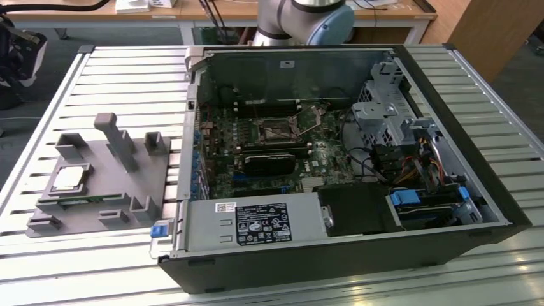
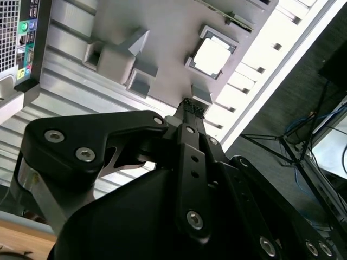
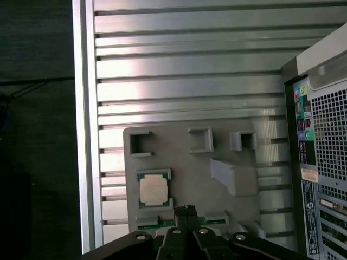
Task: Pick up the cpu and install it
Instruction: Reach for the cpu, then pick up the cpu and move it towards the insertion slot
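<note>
The cpu (image 1: 70, 179), a small square chip with a silvery top, lies flat in a recess of the grey fixture tray (image 1: 102, 143) at the exterior view's left. Both wrist views look down on the cpu (image 2: 211, 56) (image 3: 153, 190) from well above. My gripper (image 2: 192, 104) (image 3: 185, 209) hangs in the air over the tray, beside the chip and apart from it, shut with nothing between its fingers. The motherboard's black-framed socket (image 1: 276, 131) sits inside the open computer case (image 1: 340, 172).
The tray (image 3: 184, 157) has upright pegs and blocks around the chip. It rests on a slatted metal table (image 1: 127, 70), with the case wall (image 3: 320, 141) close beside it. The arm's base (image 1: 306, 19) stands behind the case. Cables and drive bays fill the case's right side.
</note>
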